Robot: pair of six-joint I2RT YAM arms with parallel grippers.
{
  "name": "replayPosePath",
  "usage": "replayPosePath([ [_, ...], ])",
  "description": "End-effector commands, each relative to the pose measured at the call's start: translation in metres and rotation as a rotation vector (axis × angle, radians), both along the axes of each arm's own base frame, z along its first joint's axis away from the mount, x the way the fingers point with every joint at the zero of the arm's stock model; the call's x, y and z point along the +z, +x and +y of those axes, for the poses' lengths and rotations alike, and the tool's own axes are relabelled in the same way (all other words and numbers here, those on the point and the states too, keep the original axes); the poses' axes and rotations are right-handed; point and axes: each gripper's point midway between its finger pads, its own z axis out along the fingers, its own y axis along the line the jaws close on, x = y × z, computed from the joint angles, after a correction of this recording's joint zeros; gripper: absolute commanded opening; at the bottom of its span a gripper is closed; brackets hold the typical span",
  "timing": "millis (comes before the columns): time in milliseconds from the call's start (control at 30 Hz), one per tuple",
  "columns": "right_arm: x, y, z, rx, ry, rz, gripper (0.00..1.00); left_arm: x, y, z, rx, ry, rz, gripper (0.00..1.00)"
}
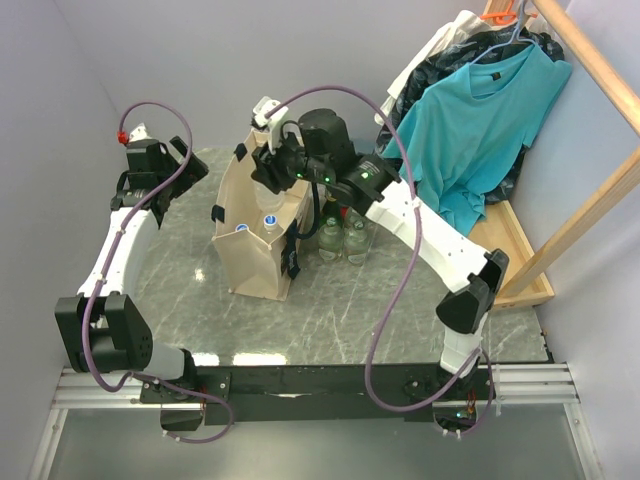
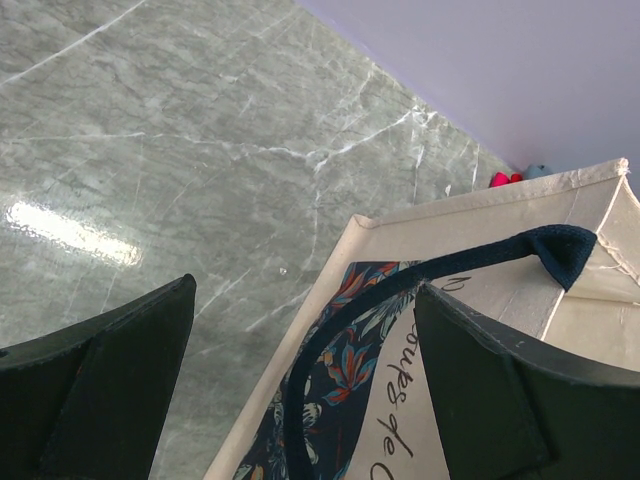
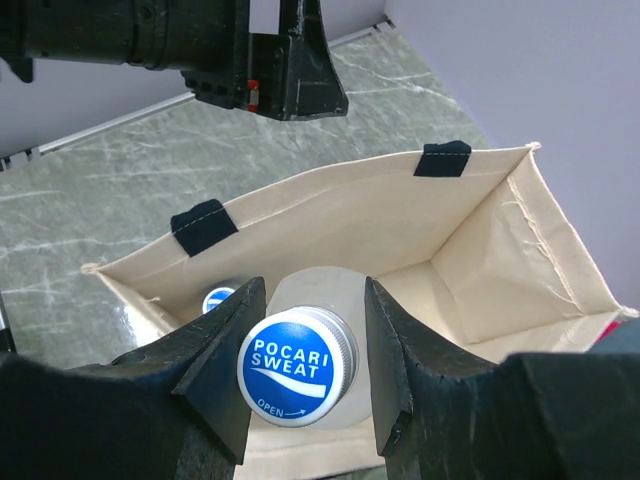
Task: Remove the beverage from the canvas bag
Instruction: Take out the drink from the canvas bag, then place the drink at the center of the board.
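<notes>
The beige canvas bag [image 1: 255, 265] stands upright in the middle of the table, open at the top. My right gripper [image 1: 266, 168] hangs over its mouth. In the right wrist view my right gripper [image 3: 312, 290] is shut on a clear beverage bottle with a blue Pocari Sweat cap [image 3: 297, 367], held over the bag's opening [image 3: 350, 210]. Another blue cap [image 3: 218, 298] shows lower inside the bag. My left gripper [image 1: 188, 168] is open and empty at the bag's left side. In the left wrist view my left gripper [image 2: 305, 290] is clear of the black strap handle [image 2: 400, 290], which hangs on the bag beyond its fingers.
Two clear bottles [image 1: 342, 238] stand on the table just right of the bag. A teal shirt [image 1: 480, 120] hangs on a wooden rack at the back right. Walls close the left and back sides. The bag's outer side has a floral print [image 2: 350, 370].
</notes>
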Motion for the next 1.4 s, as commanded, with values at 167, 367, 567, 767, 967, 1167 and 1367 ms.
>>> replayPosePath([
  [167, 0.136, -0.028, -0.032, -0.017, 0.272, -0.290, 0.00, 0.021, 0.000, -0.002, -0.009, -0.012, -0.068, 0.96],
  [367, 0.144, -0.031, -0.039, -0.035, 0.288, -0.313, 0.00, 0.022, -0.001, 0.000, -0.004, -0.008, -0.069, 0.96],
  [567, 0.156, -0.037, -0.046, -0.044, 0.297, -0.339, 0.00, 0.021, 0.000, -0.002, -0.010, -0.013, -0.073, 0.96],
  [767, 0.164, -0.047, -0.058, -0.063, 0.314, -0.367, 0.00, 0.021, -0.001, -0.003, -0.012, -0.018, -0.074, 0.96],
  [967, 0.174, -0.055, -0.072, -0.103, 0.318, -0.415, 0.00, 0.020, 0.000, -0.004, -0.014, -0.025, -0.076, 0.96],
  [1167, 0.179, -0.058, -0.080, -0.148, 0.310, -0.433, 0.00, 0.021, 0.000, -0.005, -0.021, -0.025, -0.079, 0.96],
  [1367, 0.183, -0.063, -0.093, -0.194, 0.334, -0.377, 0.00, 0.021, -0.001, -0.006, -0.024, -0.026, -0.082, 0.96],
])
